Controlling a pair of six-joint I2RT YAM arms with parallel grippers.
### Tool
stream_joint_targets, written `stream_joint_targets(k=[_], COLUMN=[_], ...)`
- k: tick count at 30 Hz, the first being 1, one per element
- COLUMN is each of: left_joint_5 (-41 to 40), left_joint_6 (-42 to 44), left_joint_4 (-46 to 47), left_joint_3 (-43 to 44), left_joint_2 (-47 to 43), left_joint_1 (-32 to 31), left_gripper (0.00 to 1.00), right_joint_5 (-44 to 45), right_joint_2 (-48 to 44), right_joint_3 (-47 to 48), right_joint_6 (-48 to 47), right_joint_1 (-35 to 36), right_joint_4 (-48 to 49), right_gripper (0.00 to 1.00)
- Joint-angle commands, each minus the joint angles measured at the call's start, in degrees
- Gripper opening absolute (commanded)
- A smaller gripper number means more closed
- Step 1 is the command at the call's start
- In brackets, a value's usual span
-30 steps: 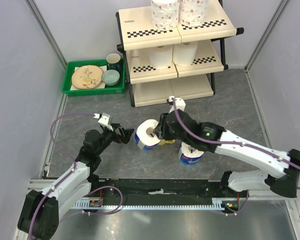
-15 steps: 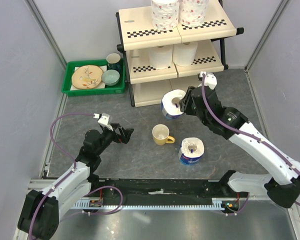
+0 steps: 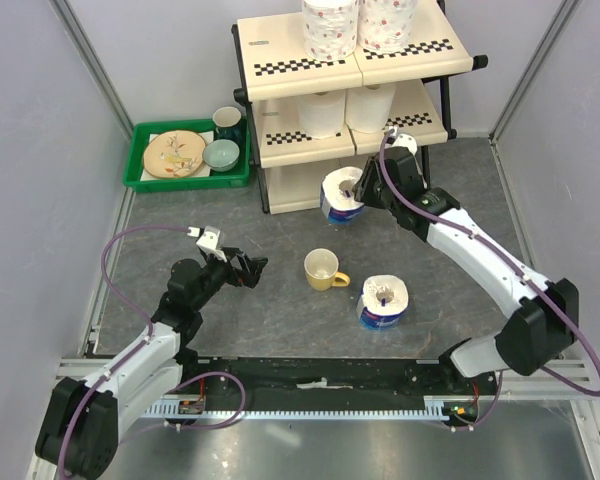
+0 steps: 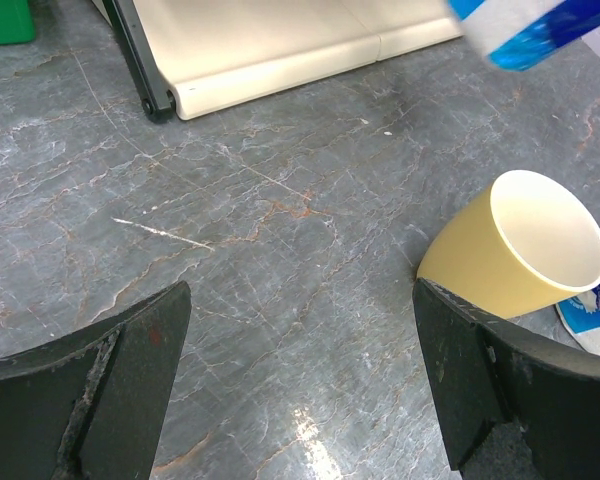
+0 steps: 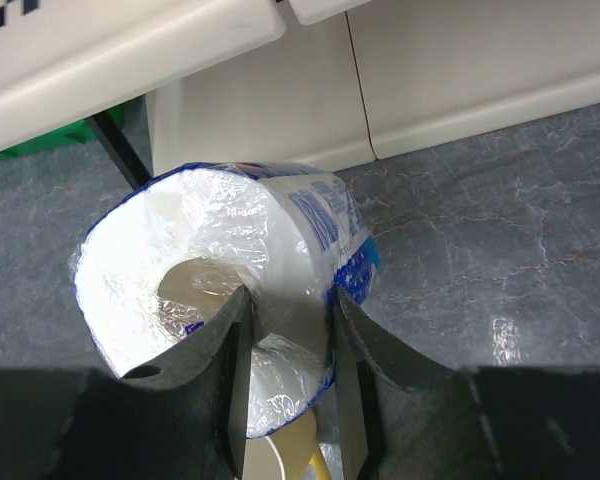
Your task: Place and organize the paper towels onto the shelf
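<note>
Your right gripper pinches the blue-wrapped white paper roll's wall, one finger inside its up-tilted core, with the arm stretched toward the far edge.

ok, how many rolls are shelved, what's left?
Done: four on the shelf, two floral rolls on top, two plain rolls on the middle tier. In hand: right gripper shut on a blue-wrapped roll at the bottom tier, not yet down. To do: second blue roll beside the yellow mug; left gripper open.

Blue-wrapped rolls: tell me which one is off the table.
The roll pinched in the right tool, before the shelf's bottom tier; the other roll stands on the table beside the yellow mug.
</note>
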Motion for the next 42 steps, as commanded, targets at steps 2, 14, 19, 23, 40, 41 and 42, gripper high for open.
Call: stream_joint_targets(k=[2,14,19,23,40,41,42], left_joint_5=[0.0,1.2,1.5,1.5,1.7,1.7,1.7], left_joint_6=[-0.6,-0.4,-0.4,-0.4,-0.4,-0.4,-0.4], left_joint_4=[1.3,1.9,1.9,2.0,2.0,2.0,2.0], left_joint_3=[0.6,0.7,0.8,0.8,0.9,0.9,0.9], left_joint_2=[0.4,0.9,1.1,1.3,1.6,1.6,1.6], left_joint_1=[-0.2,-0.2,-0.2,-0.2,-0.2,-0.2,-0.2], left_gripper=[0.99,0.99,0.99,0.99,0.99,0.99,0.99], right_joint_5=[-4.0,-2.3,-1.3,-0.9,3.1,3.1,3.0], right_joint_2=[5.1,16.7,19.1,21.5,26.9,27.5,27.9], right_joint_3=[0.7,1.0,2.0,3.8,5.3,6.2,6.7], right_joint_6=[-0.3,5.0,6.8,7.1,7.1,7.2,7.2], right_joint_1=[-2.3,-4.7,-4.8,-4.7,-4.7,-4.8,-4.8], right_joint_4=[9.9,23.1,28.6,30.9,39.7,39.5,39.0], right_gripper=[0.24,0.24,0.24,0.24,0.23,0.23,0.23])
